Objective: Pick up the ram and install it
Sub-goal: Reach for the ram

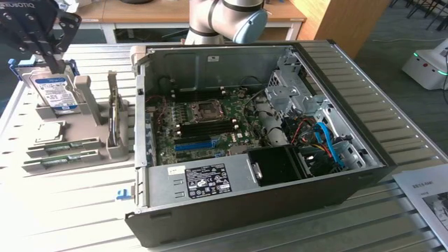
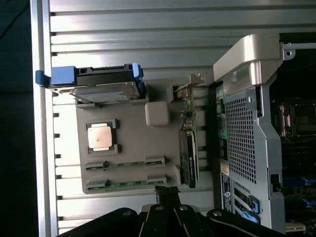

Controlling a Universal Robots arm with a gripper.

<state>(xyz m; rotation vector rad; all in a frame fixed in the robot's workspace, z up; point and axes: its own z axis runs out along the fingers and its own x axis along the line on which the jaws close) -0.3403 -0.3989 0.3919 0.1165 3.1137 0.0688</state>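
Two green ram sticks lie in slots at the near end of a grey parts holder, at the exterior view's left. In the wrist view the ram appears as thin green strips in the holder, a short way from my fingertips. My black gripper hangs above the holder's far end, in front of the hard drive, well above the ram. Its fingers are shut together with nothing between them.
An open computer case fills the middle of the slatted table, its motherboard exposed, with dark memory slots and a blue slot. The holder also carries a hard drive, a CPU chip and an upright card. Paper lies at the right.
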